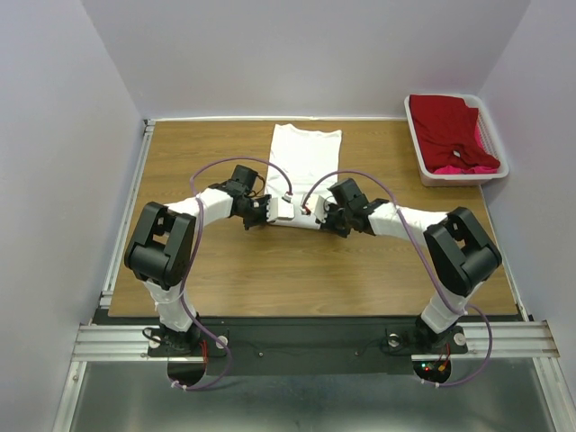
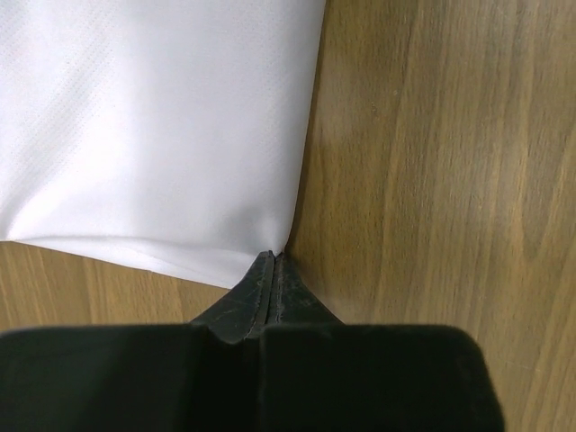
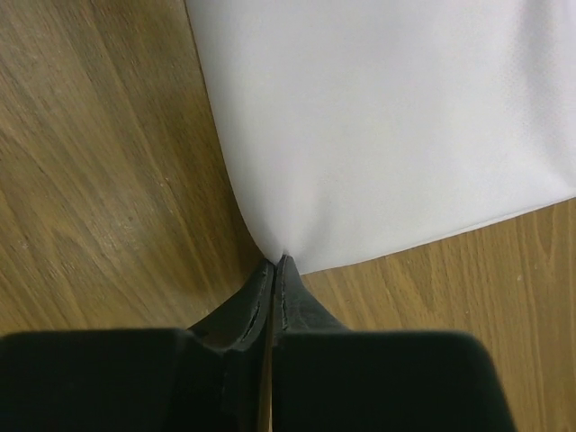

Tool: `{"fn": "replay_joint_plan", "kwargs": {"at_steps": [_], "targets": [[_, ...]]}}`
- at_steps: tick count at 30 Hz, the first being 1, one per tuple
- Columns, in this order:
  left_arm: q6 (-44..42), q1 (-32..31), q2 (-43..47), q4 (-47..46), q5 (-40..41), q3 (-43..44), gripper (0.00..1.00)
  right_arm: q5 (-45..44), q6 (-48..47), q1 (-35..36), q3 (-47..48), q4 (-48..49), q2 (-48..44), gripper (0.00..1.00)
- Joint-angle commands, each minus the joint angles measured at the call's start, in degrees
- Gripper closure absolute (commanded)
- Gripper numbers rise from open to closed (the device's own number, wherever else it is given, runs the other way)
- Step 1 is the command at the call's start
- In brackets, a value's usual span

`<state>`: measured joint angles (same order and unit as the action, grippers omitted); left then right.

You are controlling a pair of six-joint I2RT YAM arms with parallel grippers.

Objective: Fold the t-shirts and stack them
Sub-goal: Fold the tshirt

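The left claw [image 2: 273, 263] and right claw [image 3: 274, 263] each pinch a corner of the white shirt [image 1: 304, 151] — partly folded, I judge; the red shirt [image 1: 445, 126] and pink shirt [image 1: 453, 168] wait beyond the right claw.

Plain white t-shirt [image 1: 304, 155] was uniform, unpatterned; worktop [image 1: 270, 270] was mid-brown wood, darker grain streaks. Deep red t-shirt [image 1: 447, 126] and bright pink t-shirt [image 1: 450, 168] lay in white basket [image 1: 415, 135]. Black arms [image 1: 160, 243] had white wraps; cables [image 1: 212, 165] were purple.

Plain pale lilac walls [image 1: 306, 54] on three sides. Wooden table [image 1: 315, 270], grain visible, evenly lit. Metal rails [image 1: 315, 338] along left and near edges.
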<state>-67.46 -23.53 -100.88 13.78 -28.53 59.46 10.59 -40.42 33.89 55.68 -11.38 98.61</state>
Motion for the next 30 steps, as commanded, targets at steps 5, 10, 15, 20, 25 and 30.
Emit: {"fn": "replay_joint_plan", "kwargs": {"at_steps": [5,10,15,20,25,30], "targets": [[4.2,0.7,4.0,11.9,-5.2,7.9,1.00,-1.4,2.2,-0.2,3.0,-4.8,-6.6,0.99],[6.5,0.9,8.9,16.8,-6.1,12.8,1.00,-0.5,2.6,-2.1,10.3,-12.5,-10.6,0.99],[6.3,-0.5,13.4,20.2,-5.0,11.2,1.00,0.3,1.8,-2.1,11.5,-17.4,-14.6,0.99],[6.2,-4.8,20.1,24.1,-2.1,6.9,1.00,4.2,1.2,-2.0,10.9,-26.8,-18.9,1.00],[7.5,-7.8,26.9,30.4,-5.2,2.7,1.00,9.6,-0.4,-1.0,9.2,-37.2,-24.9,0.99],[8.4,-10.0,32.4,35.9,-10.0,-1.8,1.00,14.6,-2.8,-0.9,7.7,-46.0,-31.1,0.99]]}}
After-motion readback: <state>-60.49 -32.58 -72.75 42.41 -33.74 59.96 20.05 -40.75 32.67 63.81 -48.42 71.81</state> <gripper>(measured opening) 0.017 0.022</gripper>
